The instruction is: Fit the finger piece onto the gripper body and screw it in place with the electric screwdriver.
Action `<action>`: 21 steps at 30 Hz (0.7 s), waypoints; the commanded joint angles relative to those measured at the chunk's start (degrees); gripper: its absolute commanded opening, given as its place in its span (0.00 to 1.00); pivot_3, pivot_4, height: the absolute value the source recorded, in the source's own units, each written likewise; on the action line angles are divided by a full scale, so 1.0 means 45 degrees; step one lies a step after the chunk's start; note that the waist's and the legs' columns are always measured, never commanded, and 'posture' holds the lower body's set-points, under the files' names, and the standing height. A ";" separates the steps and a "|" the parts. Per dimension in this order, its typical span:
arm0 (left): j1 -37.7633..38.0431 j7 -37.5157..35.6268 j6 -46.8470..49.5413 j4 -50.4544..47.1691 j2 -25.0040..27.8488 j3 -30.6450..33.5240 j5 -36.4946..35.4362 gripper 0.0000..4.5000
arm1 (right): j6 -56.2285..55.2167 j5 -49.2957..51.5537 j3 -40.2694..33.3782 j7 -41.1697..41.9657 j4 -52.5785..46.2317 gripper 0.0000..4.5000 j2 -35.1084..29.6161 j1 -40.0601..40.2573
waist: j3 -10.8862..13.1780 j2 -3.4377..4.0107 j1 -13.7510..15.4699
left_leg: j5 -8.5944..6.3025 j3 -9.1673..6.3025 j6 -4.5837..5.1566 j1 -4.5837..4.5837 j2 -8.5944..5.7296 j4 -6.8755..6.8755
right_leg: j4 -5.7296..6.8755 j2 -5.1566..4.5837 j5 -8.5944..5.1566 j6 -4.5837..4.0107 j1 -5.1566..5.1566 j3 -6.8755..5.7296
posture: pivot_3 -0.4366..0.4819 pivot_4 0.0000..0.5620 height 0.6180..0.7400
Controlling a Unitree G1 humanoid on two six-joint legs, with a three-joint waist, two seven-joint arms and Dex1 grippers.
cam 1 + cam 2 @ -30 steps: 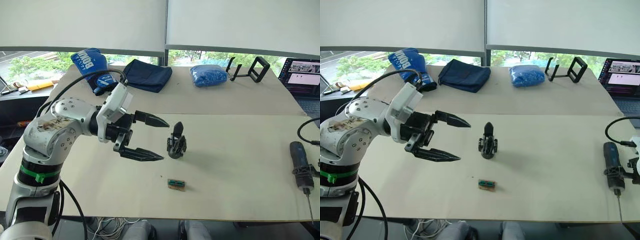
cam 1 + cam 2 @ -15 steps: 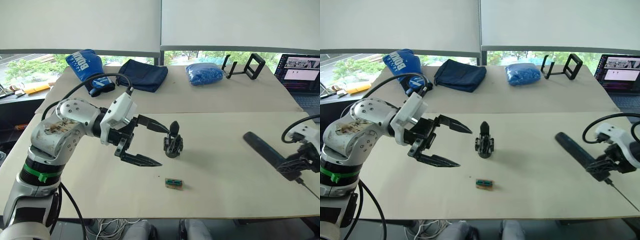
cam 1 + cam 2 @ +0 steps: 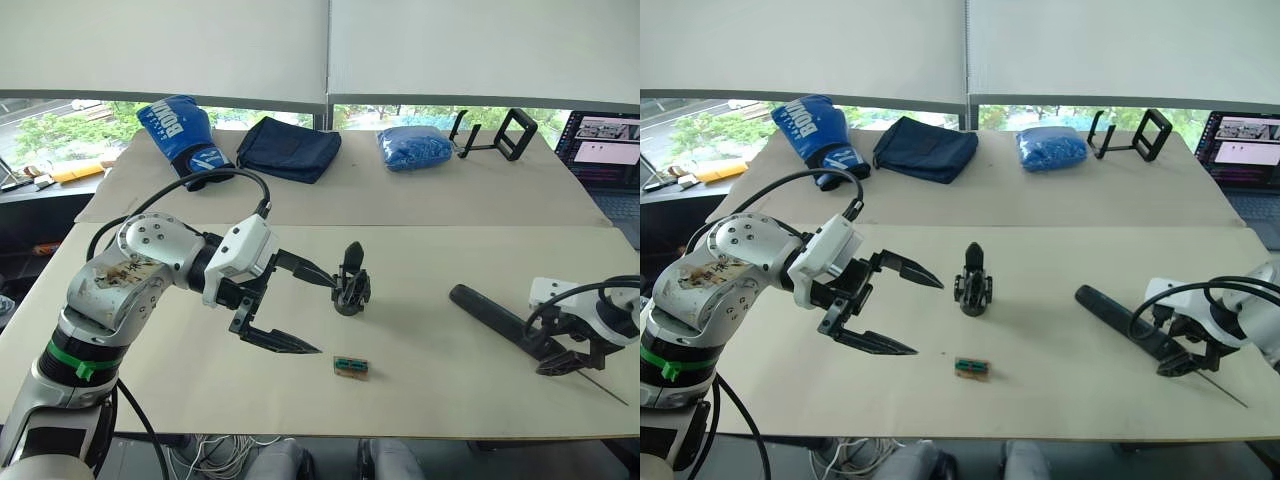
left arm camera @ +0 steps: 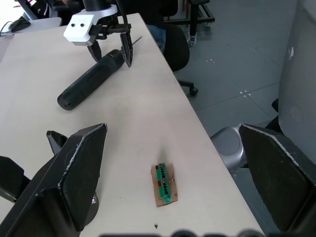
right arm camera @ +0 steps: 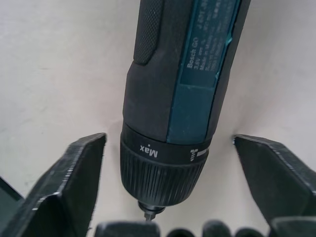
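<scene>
Fingers of left gripper point(image 3: 312, 312) spread wide, empty, gripper body point(image 3: 351, 293) with finger piece point(image 3: 353, 255) at its 3 o'clock. Right gripper point(image 3: 1178, 345) open astride electric screwdriver point(image 3: 1118, 319), lying flat. Close squarely on the collar before lifting.

The left arm point(image 3: 130, 275) is cased in rounded silver-grey shells, scuffed brown, with a green band lower down. A black cable is looped over it to a white wrist block. Pointed black fingers point(image 3: 285, 343) are fitted.
</scene>
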 commanded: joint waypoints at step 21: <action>0.1841 -0.0194 -0.1362 0.0519 0.0324 -0.1383 0.1868 1.00 | -0.3848 0.3942 -0.6331 -0.0627 -0.5367 0.42 0.2605 0.4029 | -0.0033 -0.0214 -0.0064 | 0.0012 -0.0028 -0.0026 0.0024 0.0019 -0.0013 | 0.0013 0.0010 -0.0005 -0.0018 0.0016 -0.0025 | 0.48 0.27 1.00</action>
